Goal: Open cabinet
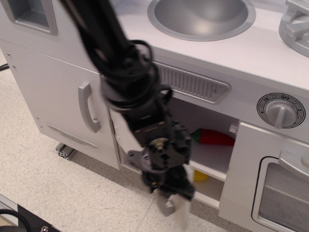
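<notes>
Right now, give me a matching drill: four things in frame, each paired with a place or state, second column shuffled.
Things:
1. cabinet
2. red toy
3. timer knob
4. sink

Place or state:
A. on the front panel, right of the vent
B. swung wide open
C. set into the countertop
D. lying on the upper shelf inside

Pairs: 1-B, 2-D, 3-A, 4-C

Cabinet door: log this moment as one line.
task: open cabinet | wide white flat cabinet door: swung wide open | black gripper: at door's handle edge, grip unclear | inside: red pepper-like toy on white shelf
</notes>
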Motion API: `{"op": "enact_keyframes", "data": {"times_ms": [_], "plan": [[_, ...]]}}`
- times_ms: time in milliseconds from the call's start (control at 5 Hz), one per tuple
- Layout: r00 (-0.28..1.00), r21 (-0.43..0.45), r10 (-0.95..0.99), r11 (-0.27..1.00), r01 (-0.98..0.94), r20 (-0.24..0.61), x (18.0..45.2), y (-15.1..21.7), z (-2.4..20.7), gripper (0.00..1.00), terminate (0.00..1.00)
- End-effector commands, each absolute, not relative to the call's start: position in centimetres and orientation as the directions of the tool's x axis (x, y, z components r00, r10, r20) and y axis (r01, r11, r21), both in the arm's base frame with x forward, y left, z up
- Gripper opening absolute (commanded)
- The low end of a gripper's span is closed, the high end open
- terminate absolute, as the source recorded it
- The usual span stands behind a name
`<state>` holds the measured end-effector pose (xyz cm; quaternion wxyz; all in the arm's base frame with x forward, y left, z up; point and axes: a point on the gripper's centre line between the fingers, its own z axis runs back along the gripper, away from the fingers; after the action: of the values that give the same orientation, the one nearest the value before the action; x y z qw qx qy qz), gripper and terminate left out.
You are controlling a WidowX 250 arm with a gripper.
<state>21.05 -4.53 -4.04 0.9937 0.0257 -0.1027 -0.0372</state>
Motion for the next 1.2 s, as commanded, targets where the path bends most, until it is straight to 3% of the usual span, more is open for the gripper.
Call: {"op": "enact_keyframes", "data": {"times_ms": [0,200,400,600,1000], "plan": [[0.939,-0.095,-0.092,0.987,0.13,0.332,23.9,-5.1,6.7,1.0,0.0],[0.931,-0.144,-0.045,0.984,0.103,0.363,26.0,-5.8,9.4,1.0,0.0],[0.939,-0.123,-0.012,0.991,0.058,0.344,29.0,-6.4,8.4,1.0,0.0],[0.955,-0.05,-0.051,0.996,0.069,0.291,30.5,-6.6,4.8,1.0,0.0],[0.971,0.052,-0.106,0.994,0.097,0.216,28.7,-5.2,0.0,1.0,0.0]]}}
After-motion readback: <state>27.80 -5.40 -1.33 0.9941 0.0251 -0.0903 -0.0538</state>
